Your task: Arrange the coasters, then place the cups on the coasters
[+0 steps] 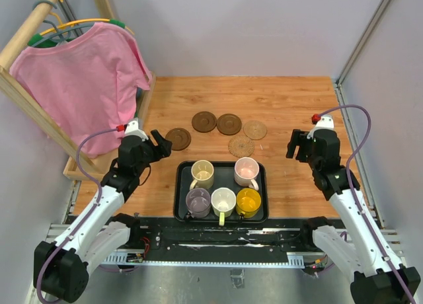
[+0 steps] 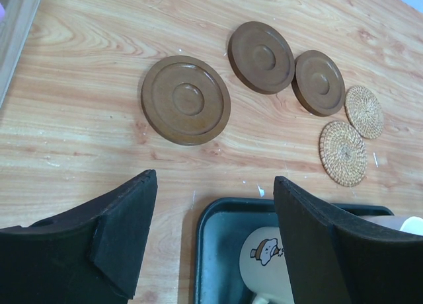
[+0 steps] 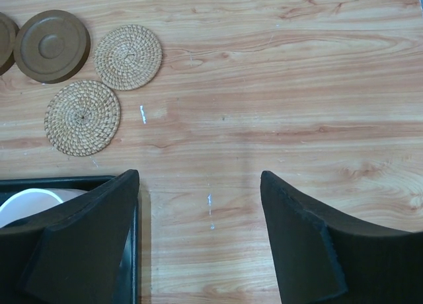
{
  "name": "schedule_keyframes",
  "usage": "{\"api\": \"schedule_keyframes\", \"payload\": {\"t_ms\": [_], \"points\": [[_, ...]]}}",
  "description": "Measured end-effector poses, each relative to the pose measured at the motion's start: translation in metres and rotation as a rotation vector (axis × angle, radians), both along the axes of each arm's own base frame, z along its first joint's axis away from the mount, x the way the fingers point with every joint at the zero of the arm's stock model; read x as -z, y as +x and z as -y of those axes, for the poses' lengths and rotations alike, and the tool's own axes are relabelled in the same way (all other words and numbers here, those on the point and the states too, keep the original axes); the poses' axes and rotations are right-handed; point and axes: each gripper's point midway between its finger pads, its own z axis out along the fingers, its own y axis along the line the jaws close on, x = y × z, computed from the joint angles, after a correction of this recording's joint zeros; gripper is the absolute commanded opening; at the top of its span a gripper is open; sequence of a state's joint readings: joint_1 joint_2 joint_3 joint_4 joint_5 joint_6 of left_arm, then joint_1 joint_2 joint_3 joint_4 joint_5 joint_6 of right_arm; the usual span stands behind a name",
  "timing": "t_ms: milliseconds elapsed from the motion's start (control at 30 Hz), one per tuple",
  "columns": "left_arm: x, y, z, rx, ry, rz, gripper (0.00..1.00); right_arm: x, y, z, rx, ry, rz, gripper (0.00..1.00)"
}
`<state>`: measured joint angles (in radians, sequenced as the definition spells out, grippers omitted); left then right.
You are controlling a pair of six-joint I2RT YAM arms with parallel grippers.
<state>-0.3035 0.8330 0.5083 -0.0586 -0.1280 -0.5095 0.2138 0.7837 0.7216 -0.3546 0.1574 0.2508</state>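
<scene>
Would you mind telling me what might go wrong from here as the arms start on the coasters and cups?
1. The three front cups stand packed side by side in the black tray; reaching for one may knock its neighbour.
2. The two woven coasters lie nearly edge to edge, so nudging one could shift the other.

Counted: three dark brown coasters, two woven tan coasters, five cups on one black tray, and one pink shirt at ten o'clock.
</scene>
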Motion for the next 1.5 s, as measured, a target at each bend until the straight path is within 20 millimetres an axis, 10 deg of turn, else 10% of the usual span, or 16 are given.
{"api": "schedule_keyframes", "payload": {"t_ms": [367, 467, 533, 567, 833, 1200, 1500], "points": [[0.021, 0.006, 0.001, -0.013, 0.005, -0.039, 0.74, 0.014, 0.006, -0.017, -0.077, 0.041, 0.012, 0.67], [0.030, 0.011, 0.002, -0.013, 0.012, -0.059, 0.71, 0.022, 0.013, -0.019, -0.087, 0.034, -0.012, 0.49], [0.036, 0.014, 0.003, -0.013, 0.016, -0.073, 0.68, 0.030, 0.020, -0.020, -0.090, 0.026, -0.035, 0.07], [0.039, 0.016, 0.004, -0.014, 0.018, -0.078, 0.64, 0.034, 0.023, -0.021, -0.093, 0.017, -0.047, 0.01], [0.055, 0.033, 0.001, -0.054, 0.041, -0.090, 0.02, 0.046, 0.063, -0.032, -0.110, 0.010, -0.102, 0.01], [0.086, 0.080, 0.008, -0.054, 0.028, -0.150, 0.00, 0.058, 0.155, -0.071, -0.255, 0.109, -0.157, 0.01], [0.094, 0.114, 0.019, -0.034, 0.025, -0.174, 0.01, 0.099, 0.184, -0.098, -0.349, 0.177, -0.280, 0.01]]}}
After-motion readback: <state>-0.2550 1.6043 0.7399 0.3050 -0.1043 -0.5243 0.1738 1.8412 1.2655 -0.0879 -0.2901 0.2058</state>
